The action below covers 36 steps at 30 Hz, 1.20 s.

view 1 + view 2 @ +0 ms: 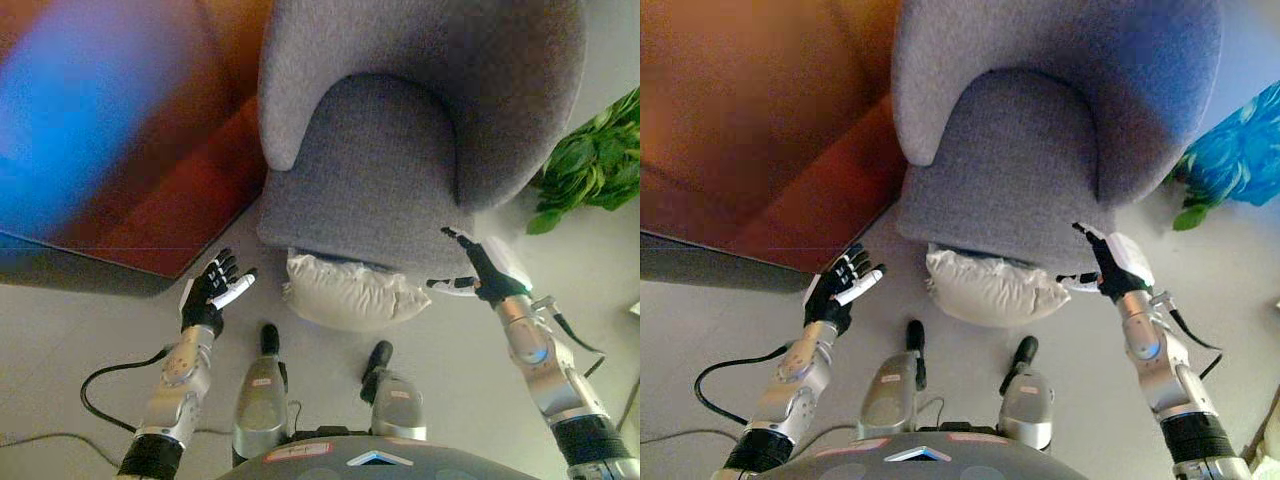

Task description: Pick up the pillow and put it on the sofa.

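Observation:
A cream-white pillow (350, 290) lies on the floor, tucked against the front edge of the grey sofa chair (385, 165). My left hand (212, 290) hovers open to the pillow's left, a short gap away, palm turned inward. To the right of the pillow my right hand (480, 268) is open too, fingers straight, near the sofa's front right corner. Neither hand touches the pillow. In the right eye view the pillow (988, 288) sits between the left hand (838, 290) and the right hand (1106, 265).
A reddish-brown wooden surface (150, 190) with a dark edge fills the left. A green leafy plant (590, 165) stands to the right of the sofa. Light grey floor (60, 330) surrounds the pillow.

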Available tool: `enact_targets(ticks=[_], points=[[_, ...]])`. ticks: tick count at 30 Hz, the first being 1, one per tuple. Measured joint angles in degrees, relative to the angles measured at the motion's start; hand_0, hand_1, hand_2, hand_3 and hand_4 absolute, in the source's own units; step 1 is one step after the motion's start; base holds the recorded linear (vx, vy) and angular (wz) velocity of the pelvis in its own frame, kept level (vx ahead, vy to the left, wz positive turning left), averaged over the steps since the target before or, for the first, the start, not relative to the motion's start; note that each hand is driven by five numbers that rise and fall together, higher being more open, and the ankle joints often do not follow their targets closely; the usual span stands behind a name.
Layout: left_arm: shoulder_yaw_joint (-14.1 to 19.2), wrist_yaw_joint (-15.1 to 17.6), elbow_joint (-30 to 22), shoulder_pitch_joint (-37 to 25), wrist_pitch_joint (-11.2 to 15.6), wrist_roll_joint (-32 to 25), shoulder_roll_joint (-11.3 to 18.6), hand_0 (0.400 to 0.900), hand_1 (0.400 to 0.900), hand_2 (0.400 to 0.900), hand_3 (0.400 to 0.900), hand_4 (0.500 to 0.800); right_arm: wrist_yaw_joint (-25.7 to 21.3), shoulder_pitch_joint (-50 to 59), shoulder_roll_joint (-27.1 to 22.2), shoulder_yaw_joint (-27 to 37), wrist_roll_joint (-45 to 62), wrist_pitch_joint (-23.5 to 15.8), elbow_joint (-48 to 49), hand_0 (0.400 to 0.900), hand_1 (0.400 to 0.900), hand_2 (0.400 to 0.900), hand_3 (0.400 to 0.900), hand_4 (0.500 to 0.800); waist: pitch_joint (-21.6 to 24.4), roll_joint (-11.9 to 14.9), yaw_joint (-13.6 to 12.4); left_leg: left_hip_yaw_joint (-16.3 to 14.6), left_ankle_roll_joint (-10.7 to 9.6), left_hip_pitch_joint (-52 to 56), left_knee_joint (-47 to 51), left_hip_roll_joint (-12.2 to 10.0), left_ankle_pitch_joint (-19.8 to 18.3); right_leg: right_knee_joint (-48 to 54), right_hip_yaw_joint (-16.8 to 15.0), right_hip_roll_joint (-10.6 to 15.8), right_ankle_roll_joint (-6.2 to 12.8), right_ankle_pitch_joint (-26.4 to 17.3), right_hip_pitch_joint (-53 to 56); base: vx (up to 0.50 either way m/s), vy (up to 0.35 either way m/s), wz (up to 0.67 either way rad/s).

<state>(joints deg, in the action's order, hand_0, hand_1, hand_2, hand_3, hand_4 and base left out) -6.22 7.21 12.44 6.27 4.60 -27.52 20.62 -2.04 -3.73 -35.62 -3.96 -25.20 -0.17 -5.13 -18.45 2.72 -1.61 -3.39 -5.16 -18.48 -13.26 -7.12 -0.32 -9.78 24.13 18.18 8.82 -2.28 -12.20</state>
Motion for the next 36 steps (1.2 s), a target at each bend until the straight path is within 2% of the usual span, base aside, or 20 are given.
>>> enact_targets(ticks=[6,10,15,20,23,28,34,35,36], points=[[0.1,1.8,-0.9,-9.4,1.3,-0.4,0.2,0.900,0.900,0.900,0.900,0.800,0.5,10.2,-0.1,-1.0,-0.1,-0.1,-0.7,0.900,0.900,0.900,0.900,0.800,-8.1,-1.4,0.0,0.0,1.3,-9.6,-4.3,1.6,0.6,-8.6,-2.2,3.1,-0.34,1.6,-11.5,-0.14,0.062,0.00],[0.2,3.7,-1.7,-12.0,2.3,-0.4,0.5,0.900,0.900,0.900,0.900,0.800,0.7,13.4,0.3,-3.2,0.0,-0.1,-1.5,0.900,0.900,0.900,0.900,0.800,-9.3,-1.4,0.8,0.4,2.3,-16.2,-8.6,2.9,-0.3,-14.2,-3.7,5.4,-0.23,3.3,-18.4,-0.11,0.049,0.03],[-0.6,6.1,-2.4,-15.4,3.8,-0.4,1.0,0.900,0.900,0.900,0.900,0.800,-0.3,17.3,0.8,-4.9,0.0,-0.2,-2.7,0.900,0.900,0.900,0.900,0.800,-9.7,-1.4,1.4,0.3,3.1,-26.3,-16.0,3.5,-1.9,-21.3,-7.8,6.8,-0.20,5.0,-28.8,-0.16,0.046,0.08],[-1.3,8.7,-4.0,-19.7,5.3,-0.4,0.8,0.900,0.900,0.900,0.900,0.800,-3.4,23.8,2.4,-4.9,0.3,0.8,-6.3,0.900,0.900,0.900,0.900,0.800,-10.9,-1.4,1.5,0.8,3.7,-39.7,-26.1,3.4,-4.1,-31.6,-11.1,8.4,-0.77,7.5,-42.4,-0.13,0.035,0.03],[-1.6,10.1,-4.6,-20.1,5.7,-0.4,0.8,0.900,0.900,0.900,0.900,0.800,-6.1,26.0,3.1,-5.4,0.3,0.9,-7.2,0.900,0.900,0.900,0.900,0.800,-11.2,-1.4,1.5,0.8,4.2,-45.2,-30.4,3.4,-5.0,-35.6,-12.6,8.9,-0.96,8.2,-48.3,-0.10,0.024,0.05],[-2.1,12.6,-5.2,-21.1,6.7,-1.0,1.0,0.900,0.900,0.900,0.900,0.800,-10.9,31.1,3.4,-6.9,0.4,1.4,-10.1,0.900,0.900,0.900,0.900,0.800,-11.2,-1.4,1.3,1.3,4.2,-52.6,-35.0,4.0,-5.5,-40.6,-14.4,9.8,-1.17,9.0,-55.9,-0.07,0.029,0.03],[-3.5,14.7,-7.7,-23.7,7.9,-2.1,2.7,0.900,0.900,0.900,0.900,0.800,-15.0,41.1,2.8,-9.3,2.1,3.9,-15.4,0.900,0.900,0.900,0.900,0.800,-11.2,-1.4,1.2,2.1,4.2,-60.3,-39.4,4.6,-5.7,-45.4,-16.1,10.5,-1.35,9.9,-63.8,-0.04,0.019,0.04],[-3.7,15.0,-7.8,-24.2,8.0,-2.1,3.0,0.900,0.900,0.900,0.900,0.800,-15.4,42.6,2.7,-9.9,2.5,4.0,-16.5,0.400,0.400,0.400,0.400,0.500,-11.3,-1.4,1.0,2.3,4.1,-61.3,-40.0,4.8,-5.7,-45.9,-16.1,10.5,-1.39,9.9,-64.6,-0.03,0.052,0.01],[-4.0,15.3,-7.8,-24.6,7.9,-2.1,3.5,0.900,0.900,0.900,0.900,0.800,-15.5,44.6,2.4,-11.4,3.0,4.2,-18.6,0.400,0.400,0.400,0.400,0.500,-11.3,-1.4,1.0,2.5,4.1,-61.9,-40.9,4.9,-5.9,-46.6,-16.2,10.5,-1.58,10.0,-65.1,-0.01,0.056,-0.02]])
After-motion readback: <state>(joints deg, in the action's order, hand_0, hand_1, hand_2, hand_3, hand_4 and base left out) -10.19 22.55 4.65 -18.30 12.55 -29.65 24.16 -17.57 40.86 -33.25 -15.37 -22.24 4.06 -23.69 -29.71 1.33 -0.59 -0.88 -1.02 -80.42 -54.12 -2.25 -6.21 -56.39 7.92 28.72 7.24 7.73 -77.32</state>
